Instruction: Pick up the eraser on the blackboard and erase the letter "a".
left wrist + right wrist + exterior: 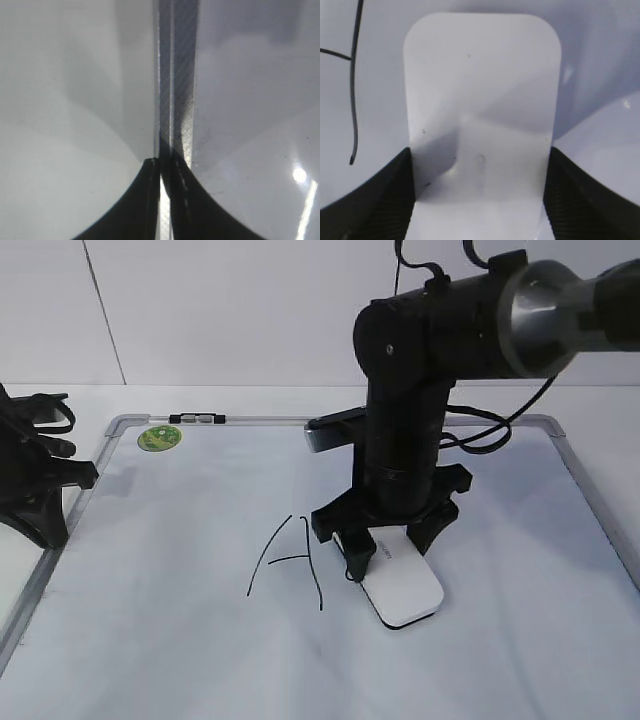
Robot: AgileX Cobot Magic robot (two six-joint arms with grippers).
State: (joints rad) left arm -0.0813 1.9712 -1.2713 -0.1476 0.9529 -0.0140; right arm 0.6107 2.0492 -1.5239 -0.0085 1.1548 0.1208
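Eraser [402, 585] lay nearest the camera, flat on the board [180, 640], near-right of centre, its long axis running near-right to far-left. Right gripper [385, 540] stood over its middle, jaws apart but set one on each long side; in the right wrist view the eraser [480, 115] filled the gap between the fingers [380, 200], both pads at or touching its edges, so it looked bracketed or lightly gripped, not lifted. Left gripper [162, 200] sat closed with nothing in it, parked over the board's left frame rail [175, 75], well apart from the work. A tall drawn "A" [290, 560] stood just left of the eraser; the small "a" wasn't clearly readable, only a faint dark squiggle at the eraser's far-left corner, partly hidden by the fingers. Green sticker [160, 437] sat at the far-left corner. Handling guess: light, rigid plastic block, smooth and a bit slippery on the sides, not fragile; felt bottom should slide easily on the glossy board. Best hold was across the long sides near the middle, squeezing firmly enough to press down while wiping. No containers in view.
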